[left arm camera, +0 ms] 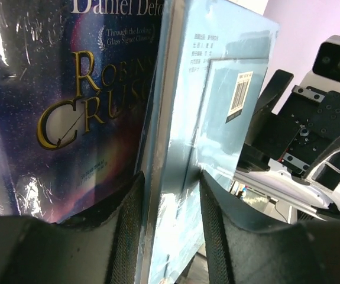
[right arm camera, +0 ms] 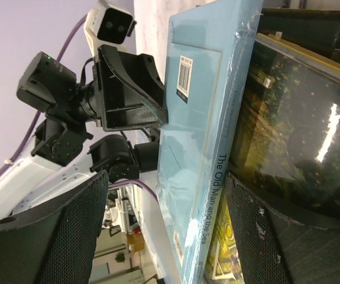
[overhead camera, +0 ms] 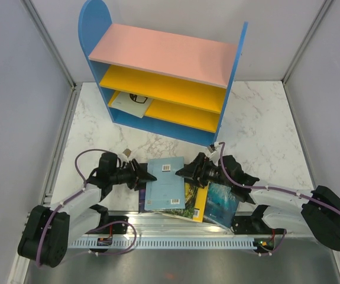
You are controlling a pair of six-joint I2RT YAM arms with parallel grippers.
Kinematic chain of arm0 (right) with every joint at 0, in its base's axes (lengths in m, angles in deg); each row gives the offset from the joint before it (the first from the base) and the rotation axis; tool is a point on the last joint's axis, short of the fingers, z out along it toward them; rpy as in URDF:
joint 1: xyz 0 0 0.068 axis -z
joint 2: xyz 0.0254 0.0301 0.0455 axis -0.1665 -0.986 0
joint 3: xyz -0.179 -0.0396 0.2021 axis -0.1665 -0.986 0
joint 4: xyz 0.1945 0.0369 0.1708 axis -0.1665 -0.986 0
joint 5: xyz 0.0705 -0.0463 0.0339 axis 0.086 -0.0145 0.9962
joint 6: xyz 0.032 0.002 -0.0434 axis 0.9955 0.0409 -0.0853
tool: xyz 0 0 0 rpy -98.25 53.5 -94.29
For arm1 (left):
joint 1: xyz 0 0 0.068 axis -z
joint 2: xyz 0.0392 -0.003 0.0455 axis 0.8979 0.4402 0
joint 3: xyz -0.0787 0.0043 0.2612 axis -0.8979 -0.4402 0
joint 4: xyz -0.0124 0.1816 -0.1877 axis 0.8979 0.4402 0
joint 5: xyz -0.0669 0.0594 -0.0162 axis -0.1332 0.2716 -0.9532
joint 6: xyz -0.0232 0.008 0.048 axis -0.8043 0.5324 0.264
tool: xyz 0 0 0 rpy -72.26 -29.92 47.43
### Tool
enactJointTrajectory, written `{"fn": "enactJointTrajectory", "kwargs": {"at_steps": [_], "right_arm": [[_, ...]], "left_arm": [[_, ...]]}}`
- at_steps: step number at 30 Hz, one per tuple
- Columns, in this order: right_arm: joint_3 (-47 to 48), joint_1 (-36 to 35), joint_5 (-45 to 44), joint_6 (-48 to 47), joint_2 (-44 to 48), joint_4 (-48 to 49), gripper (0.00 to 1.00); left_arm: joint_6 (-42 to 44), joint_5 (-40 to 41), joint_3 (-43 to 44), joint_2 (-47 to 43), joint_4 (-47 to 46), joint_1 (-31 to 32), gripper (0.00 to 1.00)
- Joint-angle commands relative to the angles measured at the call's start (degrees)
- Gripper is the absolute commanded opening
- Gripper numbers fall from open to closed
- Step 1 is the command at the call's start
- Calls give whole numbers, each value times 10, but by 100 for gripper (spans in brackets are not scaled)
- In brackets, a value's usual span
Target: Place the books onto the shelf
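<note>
In front of the small bookcase with blue side panels, a pink top board and yellow-orange shelves (overhead camera: pixel 167 56), toward its left end, the left gripper (overhead camera: pixel 143 175) is still closing its black ribbed pads (left arm camera: pixel 128 219) around the thin, glossy light blue paperback (overhead camera: pixel 165 184), near one edge. That book tops the pile lying in front of the bookcase's middle, close against the dark, shiny "Robinson Crusoe" paperback (left arm camera: pixel 69 118). With so narrow a hold on a slick cover, the book could swivel or slide out once lifted, or drag its neighbour along. Before the bookcase's right end, the right gripper (overhead camera: pixel 187 172) stands wide apart and holds nothing, straddling the same book's spine. The arms are near enough to clash.
</note>
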Motion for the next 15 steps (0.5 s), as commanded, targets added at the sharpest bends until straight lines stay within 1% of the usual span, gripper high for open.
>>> {"fn": "enactJointTrajectory", "kwargs": {"at_steps": [1,3,4,6,7,8,10,11,13,14,15], "right_arm": [[-51,-23,10,-8,-66,-98,84],[-47,-29,11,-8,-79,-93,84],[-41,-29,10,-9,-81,-93,84],[-38,-31,10,-13,-82,-98,84],[-36,-32,9,-14,-80,-102,84],[-35,-31,7,-14,-75,-106,84],[-34,-31,6,-14,-68,-111,84],[-34,-32,6,-13,-61,-112,84],[-32,-31,6,-9,-53,-113,79],[-32,-32,6,-7,-47,-109,74],[-31,-32,8,-4,-44,-105,67]], "left_arm": [[-19,-32,7,-10,-31,2,45],[-20,-33,8,-12,-31,2,39],[-20,-34,8,-14,-30,1,29],[-17,-34,10,-18,-24,0,18],[-15,-35,14,-25,-13,0,10],[-12,-35,15,-28,-6,-4,7],[-8,-37,18,-39,4,-10,2],[-8,-40,19,-44,6,-12,2],[-8,-42,26,-50,11,-17,2],[-8,-43,29,-51,11,-16,2],[-8,-46,31,-50,12,-16,2]]}}
